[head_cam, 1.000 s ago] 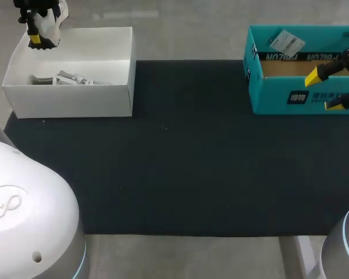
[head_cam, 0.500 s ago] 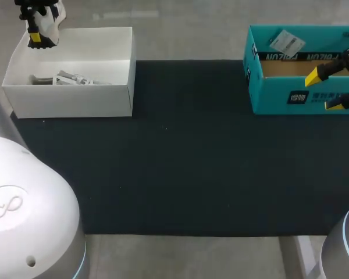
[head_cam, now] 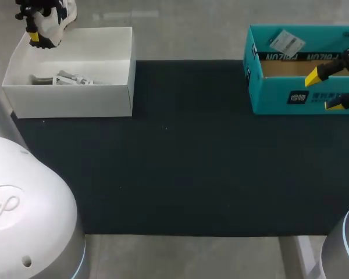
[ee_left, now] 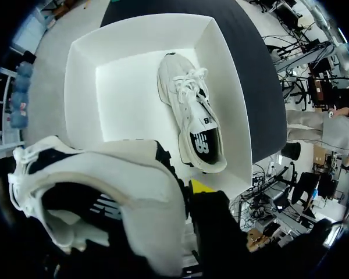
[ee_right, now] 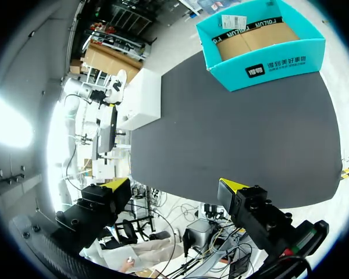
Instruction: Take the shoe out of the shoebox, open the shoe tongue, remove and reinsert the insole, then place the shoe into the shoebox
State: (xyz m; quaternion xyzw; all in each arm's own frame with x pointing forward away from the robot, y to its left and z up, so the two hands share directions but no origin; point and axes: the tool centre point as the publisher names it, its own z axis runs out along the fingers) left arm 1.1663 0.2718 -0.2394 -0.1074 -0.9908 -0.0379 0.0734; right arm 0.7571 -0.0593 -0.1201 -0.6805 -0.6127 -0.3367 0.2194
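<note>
Dark table, teal box; shoe in left gripper above white shoebox.

Black-topped table, grey floor around it. An open white box stands at the table's far left corner and an open teal box at its far right corner. Both extend past the table's far edge, and they stand well apart.

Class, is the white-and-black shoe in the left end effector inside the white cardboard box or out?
Out: the white-and-black shoe hangs above the white cardboard box, where another white shoe lies.
</note>
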